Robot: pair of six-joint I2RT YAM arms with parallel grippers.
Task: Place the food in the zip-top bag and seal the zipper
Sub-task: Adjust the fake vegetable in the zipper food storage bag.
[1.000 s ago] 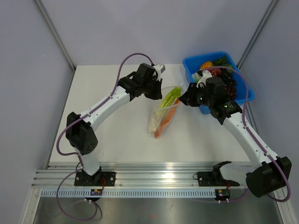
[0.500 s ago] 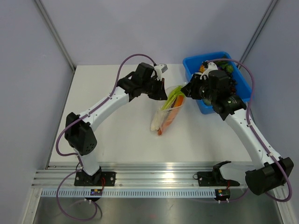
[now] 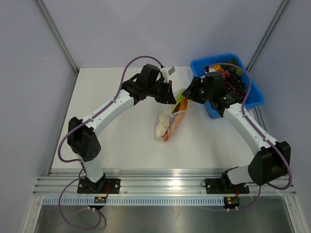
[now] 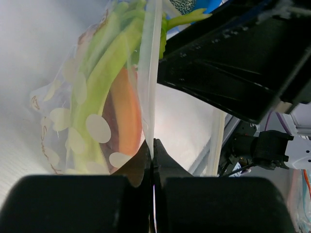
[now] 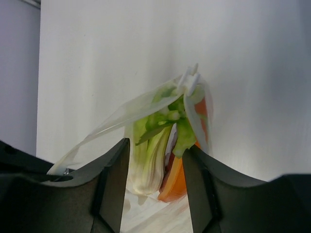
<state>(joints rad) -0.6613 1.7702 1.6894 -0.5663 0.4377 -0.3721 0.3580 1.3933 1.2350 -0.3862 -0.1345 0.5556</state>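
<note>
The clear zip-top bag (image 3: 171, 119) with white dots hangs tilted over the table, its lower end resting on it. Both pieces of food are inside: the leek (image 4: 104, 73), white stalk down and green leaves at the mouth, and the orange and dark red piece (image 4: 127, 114). My left gripper (image 3: 171, 94) is shut on the mouth edge, pinching the pale zipper strip (image 4: 150, 63). My right gripper (image 3: 187, 96) stands open at the mouth from the other side. In the right wrist view the leek (image 5: 150, 155) and orange piece (image 5: 177, 182) show between its fingers (image 5: 114, 184).
A blue plastic bin (image 3: 253, 86) stands at the back right, just behind my right arm, with dark purple grapes (image 3: 235, 85) and other produce in it. White table surface lies left of and in front of the bag. Grey walls close in the sides.
My right gripper has stayed at the bag's mouth and opened wider. The bag has kept about the same place and length. The left gripper has stayed shut on the bag's edge.
</note>
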